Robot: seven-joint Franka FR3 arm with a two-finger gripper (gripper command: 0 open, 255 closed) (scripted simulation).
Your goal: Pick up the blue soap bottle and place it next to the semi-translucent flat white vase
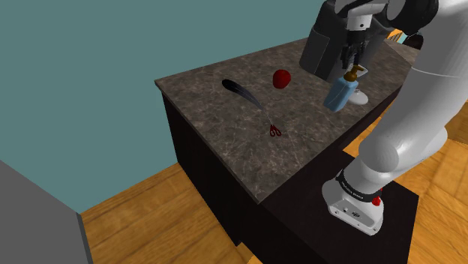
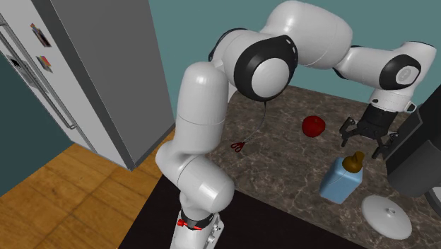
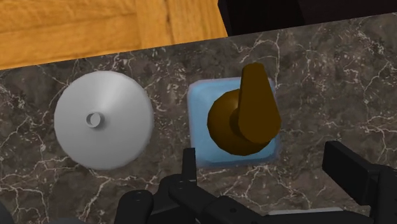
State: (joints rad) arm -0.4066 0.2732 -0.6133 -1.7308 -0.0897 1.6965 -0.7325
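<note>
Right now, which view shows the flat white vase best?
Wrist view: white vase whole from above, beside the blue soap bottle. Second exterior view shows it obliquely, lower right; in shoulder view the bottle hides part of it.

No readable text, brand or number anywhere. Dark band [image 1: 357,195] round arm base [image 1: 352,211] carries faint pale marks, too small to read. Two small red-and-dark patches [image 2: 44,61] on grey fridge door [image 2: 92,64]: no letters legible. Blue soap bottle [image 2: 340,182] side plain.
</note>
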